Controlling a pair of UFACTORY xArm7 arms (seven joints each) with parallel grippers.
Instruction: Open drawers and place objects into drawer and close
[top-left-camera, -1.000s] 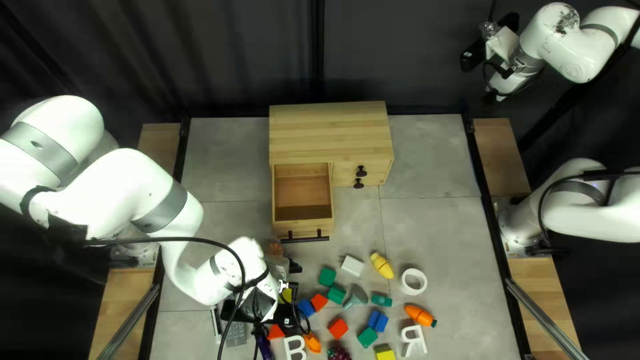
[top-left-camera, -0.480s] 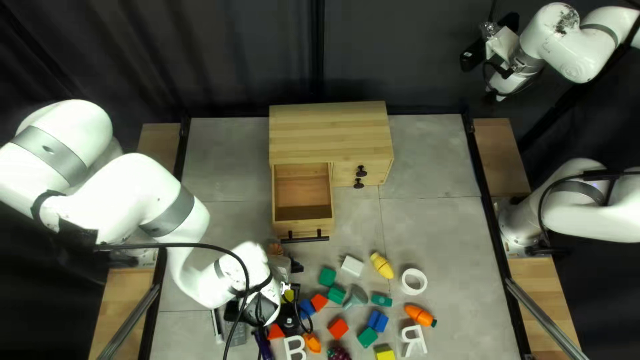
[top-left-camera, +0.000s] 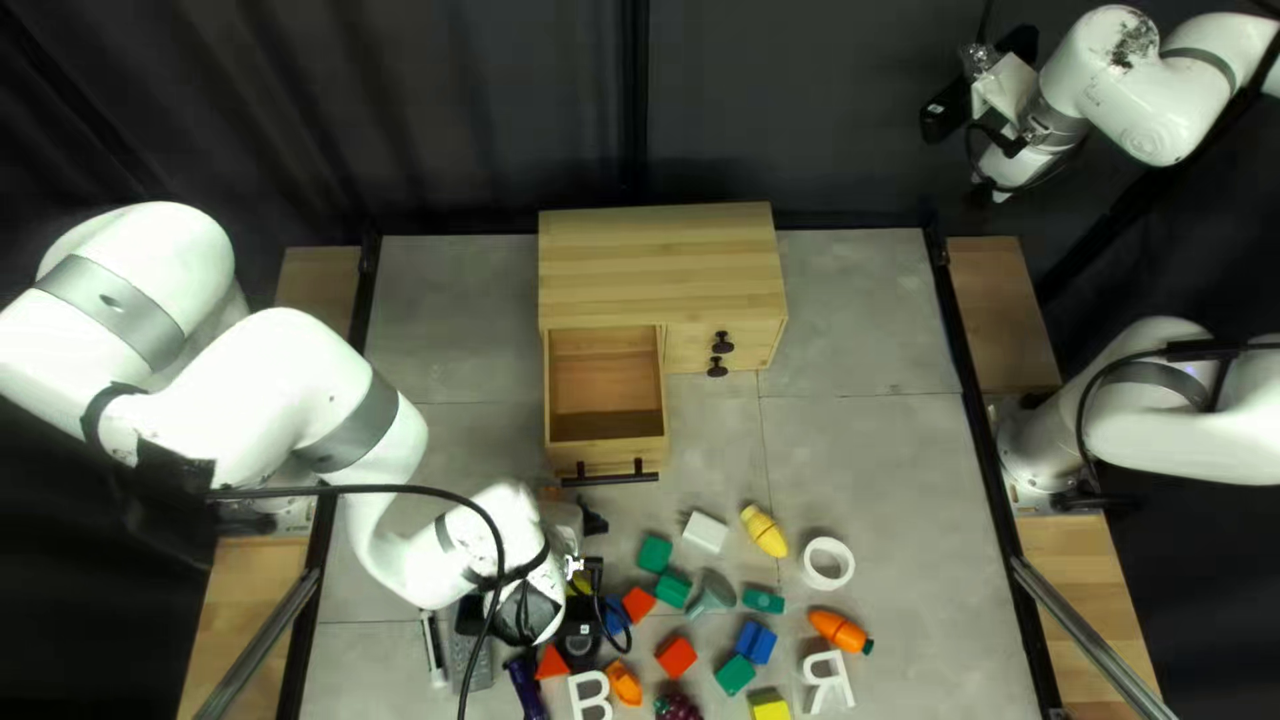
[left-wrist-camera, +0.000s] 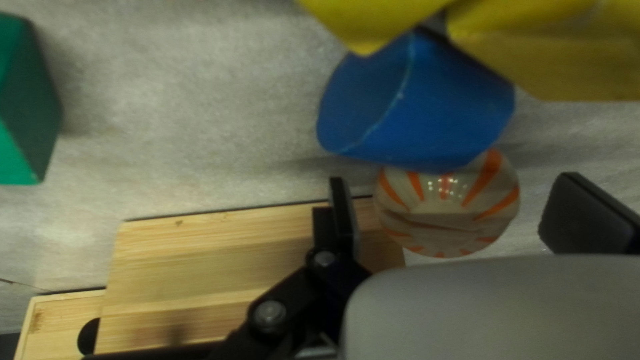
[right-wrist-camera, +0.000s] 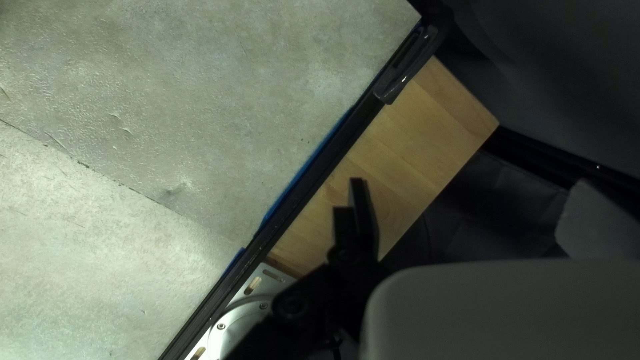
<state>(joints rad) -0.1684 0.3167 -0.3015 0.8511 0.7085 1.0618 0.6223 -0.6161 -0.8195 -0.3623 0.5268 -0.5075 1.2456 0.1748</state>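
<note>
The left gripper (top-left-camera: 590,519) is released, its fingers standing apart on either side of the orange-striped ball (left-wrist-camera: 447,213). Beyond, the open drawer (top-left-camera: 607,454) projects from the wooden cabinet (top-left-camera: 660,267); farther off, the raised right gripper (top-left-camera: 1019,44) is unclenched.

A blue block (left-wrist-camera: 427,107) conceals part of an orange-striped ball (left-wrist-camera: 443,217) in my left wrist view, where a green block (left-wrist-camera: 27,100) and yellow things (left-wrist-camera: 553,53), too cropped for me to name, run past the edge. In the top left view, my left arm (top-left-camera: 487,547) covers part of a grey remote (top-left-camera: 471,662); the border cuts off dark grapes (top-left-camera: 678,707) and my right arm (top-left-camera: 1140,87).
</note>
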